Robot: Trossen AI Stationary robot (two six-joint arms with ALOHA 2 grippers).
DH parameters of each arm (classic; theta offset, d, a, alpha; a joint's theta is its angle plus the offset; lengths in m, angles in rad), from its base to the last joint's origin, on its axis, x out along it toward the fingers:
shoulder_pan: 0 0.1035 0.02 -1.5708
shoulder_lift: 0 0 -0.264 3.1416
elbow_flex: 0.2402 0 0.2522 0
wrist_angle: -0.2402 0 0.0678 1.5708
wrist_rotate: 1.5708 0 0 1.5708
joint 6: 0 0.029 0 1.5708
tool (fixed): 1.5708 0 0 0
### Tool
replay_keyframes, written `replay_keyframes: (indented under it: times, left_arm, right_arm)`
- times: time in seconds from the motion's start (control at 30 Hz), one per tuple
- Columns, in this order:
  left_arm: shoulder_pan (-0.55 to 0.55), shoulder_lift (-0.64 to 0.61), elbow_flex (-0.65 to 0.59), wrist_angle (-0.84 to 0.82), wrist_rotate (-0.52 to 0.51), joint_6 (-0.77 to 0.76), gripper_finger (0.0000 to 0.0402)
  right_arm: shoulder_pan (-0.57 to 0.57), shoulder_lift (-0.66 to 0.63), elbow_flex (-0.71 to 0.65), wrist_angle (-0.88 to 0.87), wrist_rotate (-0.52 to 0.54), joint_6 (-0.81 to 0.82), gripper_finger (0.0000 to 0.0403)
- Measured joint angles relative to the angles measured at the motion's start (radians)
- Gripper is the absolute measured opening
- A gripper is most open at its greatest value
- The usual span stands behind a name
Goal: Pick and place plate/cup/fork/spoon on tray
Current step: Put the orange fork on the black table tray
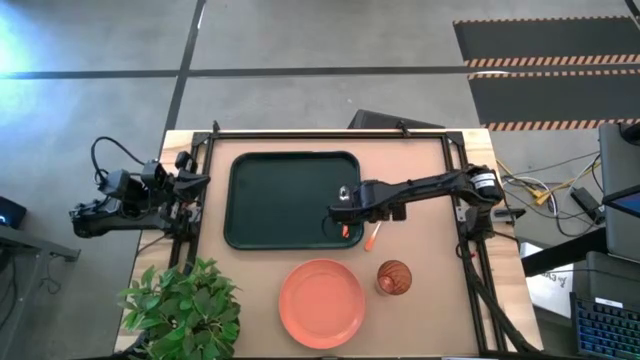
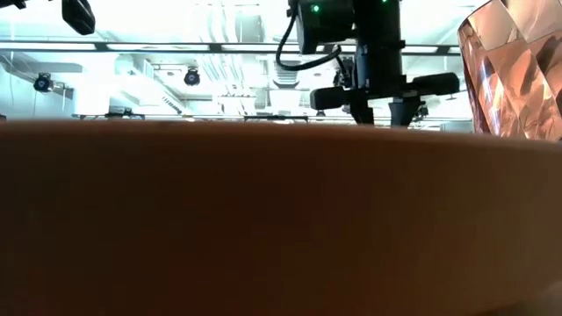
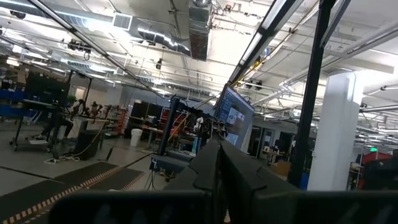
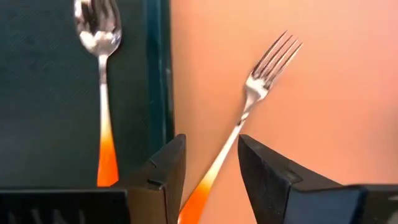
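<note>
left gripper (image 1: 196,183): parked off the tray's left side at the table edge, fingers clamped together on nothing; its wrist cam just looks out across the room
plant (image 1: 182,305): leafy green thing, down-left of the tray at the table corner
tray (image 1: 260,170): dark green rectangle, sits on the table; it's my landmark for everything else here
plate (image 1: 321,303): salmon-orange, on the bare table below the tray's lower right corner, slightly apart from it
spoon (image 4: 101,74): lying inside the tray by its right rim, bowl end pointing away from the wrist cam, orange handle toward it; nothing's touching it
right gripper (image 1: 343,210): hanging over the tray's right rim near the lower right corner, fingers spread apart and not grasping anything
fork (image 4: 249,99): on the table just outside the tray's right rim, angled, tines away from the rim; in the wrist view its orange handle runs down into the gap between the spread fingers (image 4: 163,171), can't tell if they touch it
cup (image 1: 394,277): red-brown see-through tumbler, on the table to the lower right of the tray, just right of the plate
writing/brands: none I can read anywhere
</note>
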Motion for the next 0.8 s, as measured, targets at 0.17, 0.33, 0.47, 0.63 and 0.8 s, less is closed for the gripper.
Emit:
replay_keyframes:
  times: [0.17, 0.33, 0.47, 0.63, 0.8]
  left_arm:
    - [0.000, 0.000, 0.000, 0.000, 0.000, 0.000, 0.0000]
    - [0.000, 0.000, 0.000, 0.000, 0.001, 0.000, 0.0000]
    - [0.000, 0.000, 0.000, 0.000, 0.024, 0.000, 0.0000]
    - [0.000, 0.000, 0.000, 0.000, 0.047, -0.001, 0.0000]
    - [0.000, 0.000, 0.000, 0.000, 0.053, -0.026, 0.0000]
  right_arm:
    - [0.033, 0.000, -0.023, -0.032, 0.000, 0.143, 0.0139]
    - [0.056, 0.001, -0.084, -0.018, -0.064, 0.259, 0.0139]
    - [0.057, 0.001, -0.140, 0.077, -0.088, 0.286, 0.0139]
    - [0.043, 0.001, -0.205, 0.185, -0.080, 0.281, 0.0139]
    - [0.041, 0.002, -0.264, 0.183, -0.084, 0.333, 0.0139]
